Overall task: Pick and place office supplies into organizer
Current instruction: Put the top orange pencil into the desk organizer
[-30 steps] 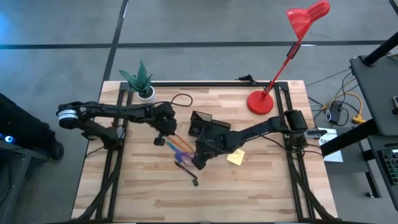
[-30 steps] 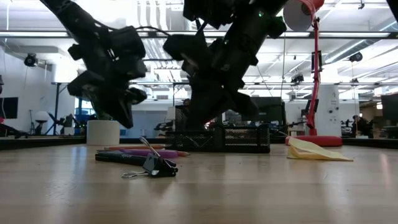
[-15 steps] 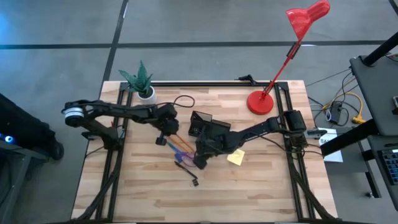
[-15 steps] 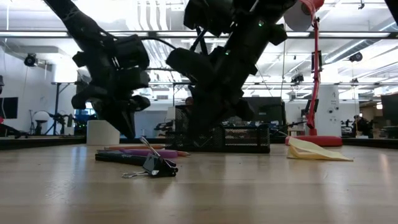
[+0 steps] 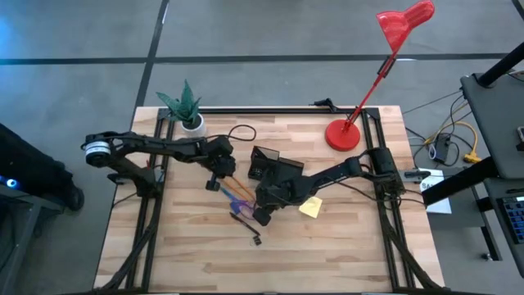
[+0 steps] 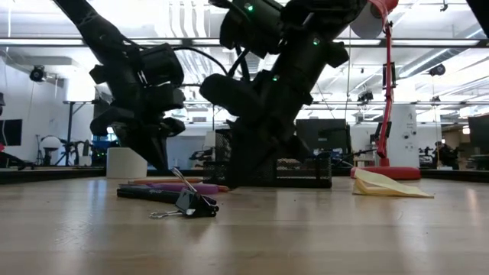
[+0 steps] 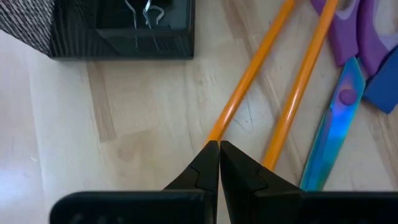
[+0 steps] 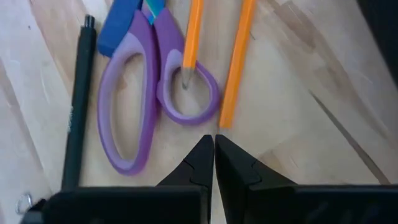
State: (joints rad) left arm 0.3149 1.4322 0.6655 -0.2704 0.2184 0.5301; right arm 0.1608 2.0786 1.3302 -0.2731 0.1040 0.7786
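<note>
Two orange pencils (image 5: 238, 189), purple-handled scissors (image 8: 146, 93) and a dark pen (image 8: 78, 106) lie together on the table's middle. A black clip (image 6: 191, 205) lies nearer, and a yellow sticky-note pad (image 5: 311, 206) lies to the right. The black organizer (image 5: 264, 164) stands behind them. My left gripper (image 7: 219, 144) is shut, low over the far end of one pencil (image 7: 249, 93). My right gripper (image 8: 214, 138) is shut too. It hovers just short of a scissors handle loop (image 8: 186, 99) and the same pencil's near end (image 8: 225, 121), touching neither. My left gripper comes from above with its shut fingertips (image 7: 208, 155) right at the end of one orange pencil (image 7: 216, 132), which lies flat on the table. Whether the tips touch it I cannot tell.
A white plant pot (image 5: 192, 121) stands at the far left corner, and a red lamp base (image 5: 342, 133) at the far right. A black cable (image 5: 237, 131) loops behind the organizer, which holds clips (image 7: 146, 12). Bare wood lies along the near edge (image 5: 270, 266).
Both grippers have come down toward the pile of supplies. The left one has also shifted slightly toward the table's right and near side. The supplies lie where they were.
</note>
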